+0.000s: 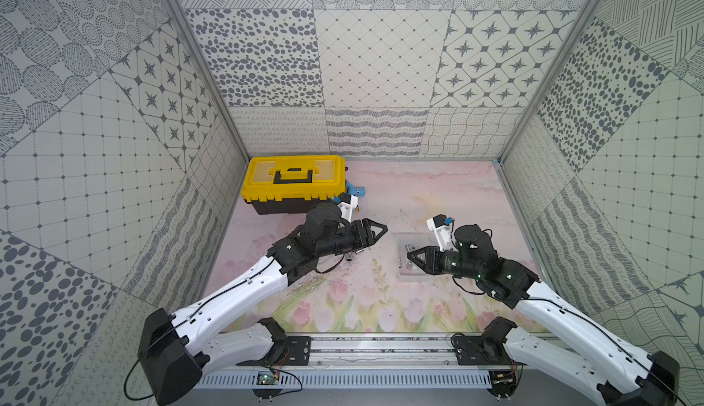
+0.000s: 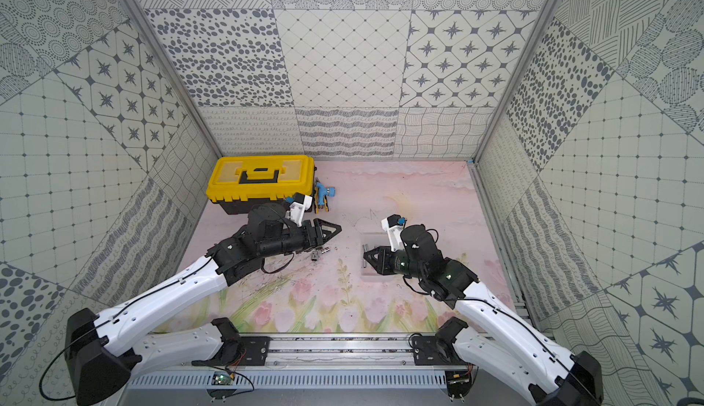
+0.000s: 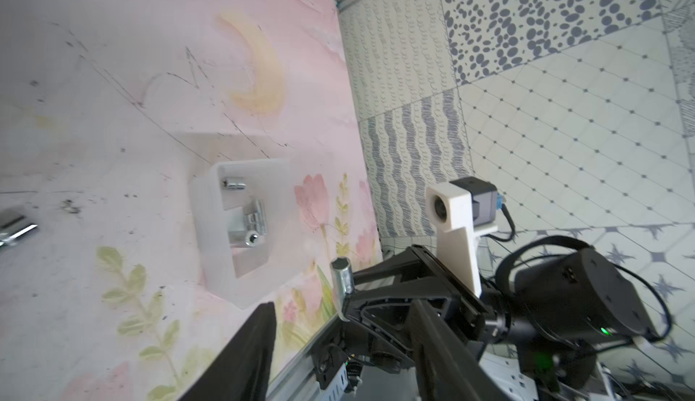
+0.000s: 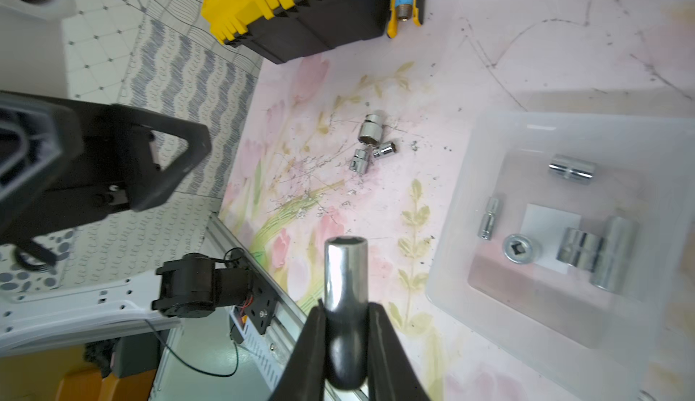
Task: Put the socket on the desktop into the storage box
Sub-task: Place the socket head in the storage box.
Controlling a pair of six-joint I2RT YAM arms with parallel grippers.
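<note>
Both top views look down; wrist views, close, share the storage box (image 3: 209,237) (image 4: 489,162).

**Flowered tabletop and its load**

The tabletop (image 1: 438,194) is covered by a pink printed sheet with tulips along the near edge (scuffed and scribbled dark toward the middle). In the far left corner stands a yellow-lidded black toolbox (image 1: 293,183), with a blue-and-yellow hand tool (image 2: 324,196) just beside it. Three loose sockets (image 4: 372,143) lie clustered near mid-table. The translucent storage box (image 4: 462,230) sits to their right, apart from them.
</note>
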